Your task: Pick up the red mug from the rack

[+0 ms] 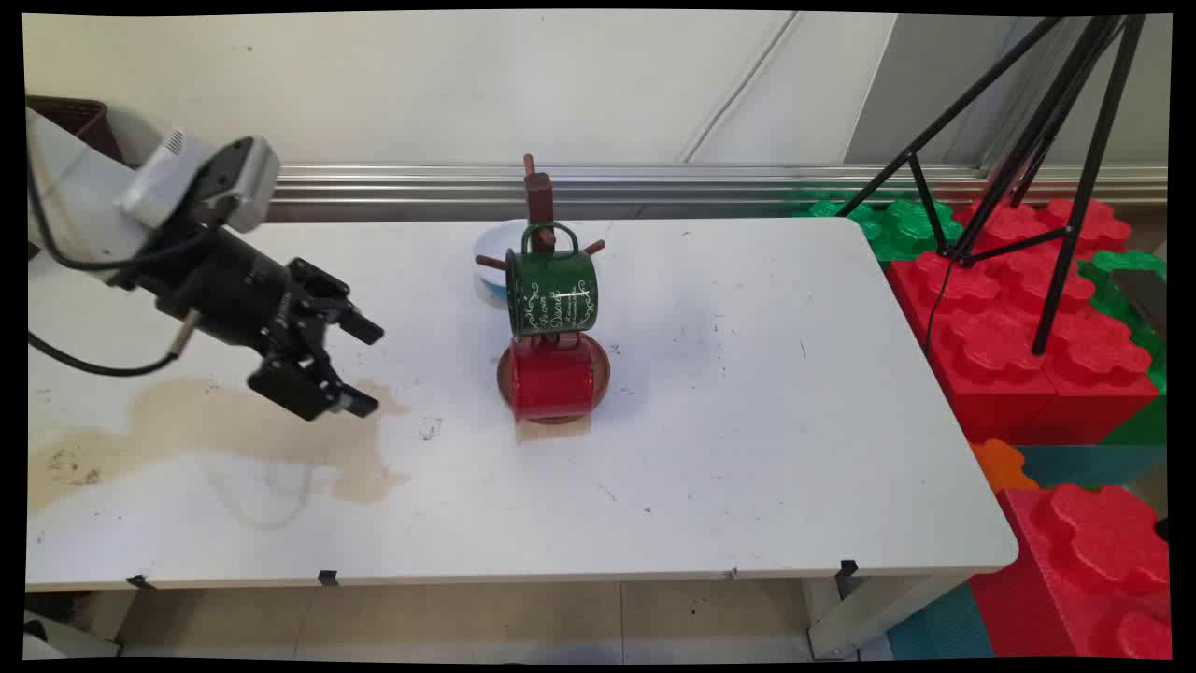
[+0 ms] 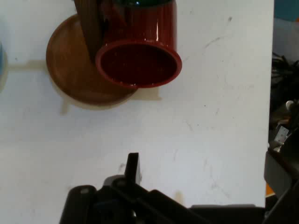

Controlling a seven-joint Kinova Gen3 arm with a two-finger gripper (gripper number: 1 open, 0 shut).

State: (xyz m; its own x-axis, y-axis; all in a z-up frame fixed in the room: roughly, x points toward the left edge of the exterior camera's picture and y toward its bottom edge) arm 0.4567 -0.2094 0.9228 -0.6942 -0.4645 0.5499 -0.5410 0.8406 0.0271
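Observation:
A wooden mug tree (image 1: 539, 200) stands mid-table on a round brown base (image 1: 602, 367). A green mug (image 1: 551, 292) with white lettering hangs from an upper peg. Below it a red mug (image 1: 551, 379) hangs just over the base. My gripper (image 1: 372, 369) is open and holds nothing, hovering above the table to the left of the tree, pointed toward it. In the hand view the red mug (image 2: 140, 46) shows its open mouth toward me, beside the post (image 2: 88, 28) and base (image 2: 74, 70). The gripper (image 2: 203, 172) is well short of it.
A white and blue bowl (image 1: 490, 257) sits behind the tree. A brown stain (image 1: 234, 421) spreads over the table's left part under the gripper. Red and green foam blocks (image 1: 1009, 346) and a black tripod (image 1: 1056, 187) stand past the table's right edge.

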